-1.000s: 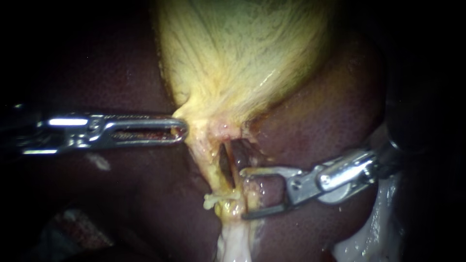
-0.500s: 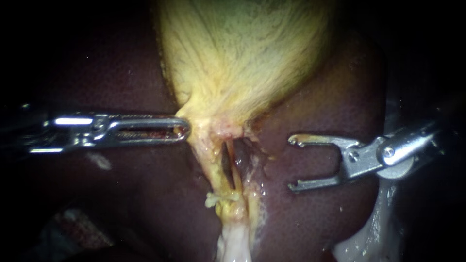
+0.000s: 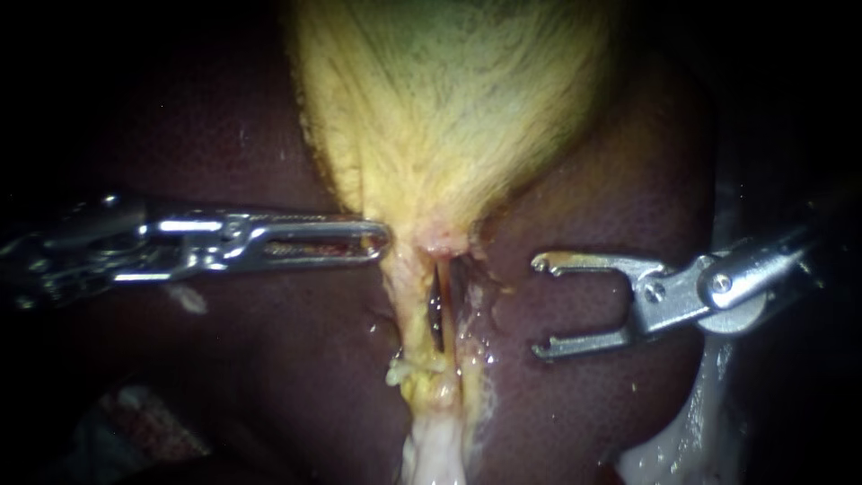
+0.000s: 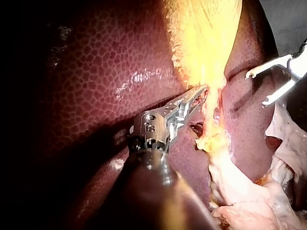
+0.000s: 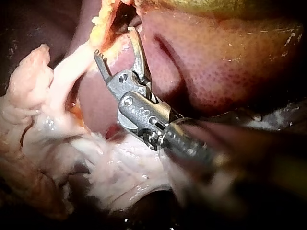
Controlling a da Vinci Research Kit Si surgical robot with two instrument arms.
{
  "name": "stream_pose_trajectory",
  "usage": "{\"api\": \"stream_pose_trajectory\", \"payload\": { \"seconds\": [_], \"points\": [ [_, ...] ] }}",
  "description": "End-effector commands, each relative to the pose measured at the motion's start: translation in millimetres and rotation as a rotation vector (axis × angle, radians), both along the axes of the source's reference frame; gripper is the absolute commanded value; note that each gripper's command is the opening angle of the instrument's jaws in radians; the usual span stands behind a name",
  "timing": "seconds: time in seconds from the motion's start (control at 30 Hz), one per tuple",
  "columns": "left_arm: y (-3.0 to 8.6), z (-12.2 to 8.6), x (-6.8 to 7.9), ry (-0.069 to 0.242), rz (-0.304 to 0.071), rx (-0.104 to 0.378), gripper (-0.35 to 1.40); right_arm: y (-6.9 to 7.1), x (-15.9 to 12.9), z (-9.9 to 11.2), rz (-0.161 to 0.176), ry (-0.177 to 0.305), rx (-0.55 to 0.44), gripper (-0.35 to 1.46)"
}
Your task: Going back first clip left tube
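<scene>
- Right instrument (image 3: 539,305): one, its jaws wide open and empty over the liver (image 3: 593,224), near the right tube but apart from it. This looked like the backing-off step, so next it needed to draw clear along its shaft.
- Tubes: two, the left one and a right tube (image 3: 454,301), with a dark slit between them. One pale clip showed, across the lower left tube.
- Left instrument (image 3: 382,241): one, its jaws closed on the gallbladder (image 3: 449,108) neck.

Holding left instrument (image 3: 382,242) level, closed flat; holding right instrument (image 3: 539,305) angled in from upper right, spread wide, empty.
</scene>
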State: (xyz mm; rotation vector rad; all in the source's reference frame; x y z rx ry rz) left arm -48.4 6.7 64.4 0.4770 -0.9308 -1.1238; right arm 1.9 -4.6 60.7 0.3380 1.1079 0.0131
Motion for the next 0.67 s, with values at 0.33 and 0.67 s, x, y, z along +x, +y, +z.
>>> {"api": "stream_pose_trajectory", "payload": {
  "seconds": [0.33,0.67],
  "points": [
    [-0.1,0.1,-0.1,0.001,0.002,0.0,-0.35,0.0,-0.1,-0.2,0.0,0.0,0.0,0.6],
    [0.0,0.1,0.0,0.0,0.003,0.001,-0.35,0.1,-0.1,-0.2,0.003,0.008,0.002,0.6]
  ]
}}
